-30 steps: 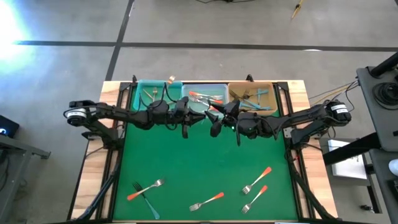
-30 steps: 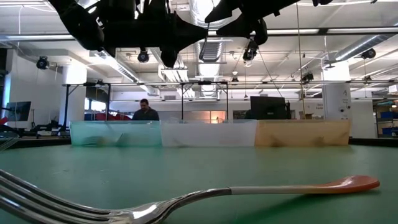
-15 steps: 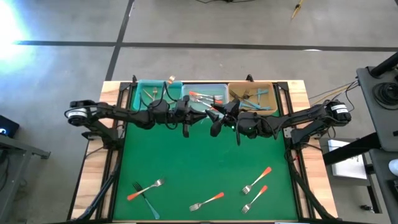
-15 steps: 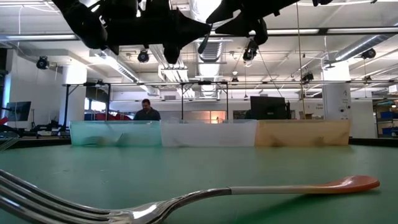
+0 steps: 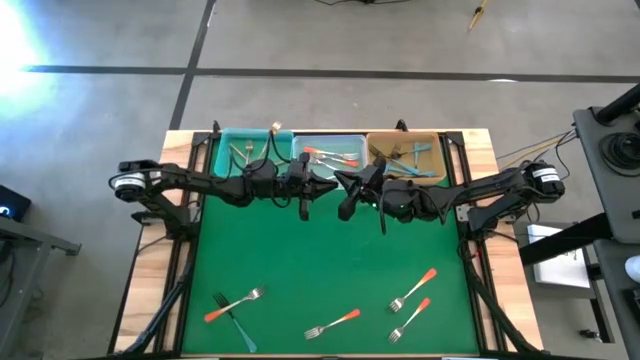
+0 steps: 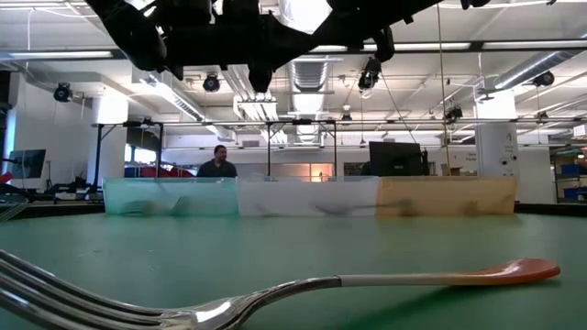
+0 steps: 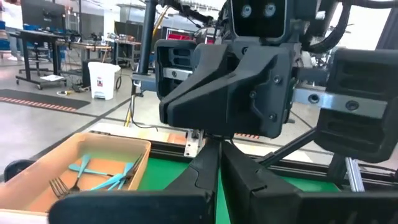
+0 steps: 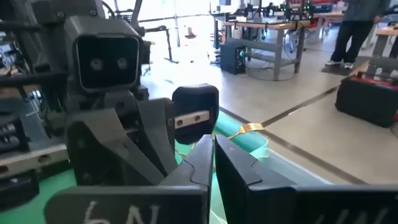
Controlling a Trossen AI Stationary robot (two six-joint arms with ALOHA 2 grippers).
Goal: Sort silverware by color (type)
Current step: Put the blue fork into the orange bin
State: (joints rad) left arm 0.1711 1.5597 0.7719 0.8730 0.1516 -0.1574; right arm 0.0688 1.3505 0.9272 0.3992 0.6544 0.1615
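Several forks lie flat on the green mat near its front edge: an orange-handled one [image 5: 232,303] crossed with a teal-handled one [image 5: 240,330], and orange-handled ones [image 5: 332,323], [image 5: 413,289], [image 5: 409,320]. One of them fills the low view's foreground [image 6: 275,293]. At the far edge stand a teal bin [image 5: 243,150] with gold forks [image 8: 249,127], a clear bin [image 5: 330,150] with orange-handled forks and a tan bin [image 5: 405,155] with teal-handled forks [image 7: 93,171]. My left gripper [image 5: 322,187] and right gripper [image 5: 343,184] hang tip to tip in front of the clear bin, high above the mat. Both are shut with nothing between the fingers [image 7: 219,168], [image 8: 211,162].
The green mat [image 5: 330,260] lies bare between the bins and the forks at the front. Wooden table edges [image 5: 150,290] and black frame struts flank the mat. A person [image 6: 218,163] stands far behind the bins in the room.
My left gripper has gone a little toward the table's right edge, closer to my right gripper. My right gripper's fingers have come together; it stays in front of the clear bin. The forks on the mat have kept their places.
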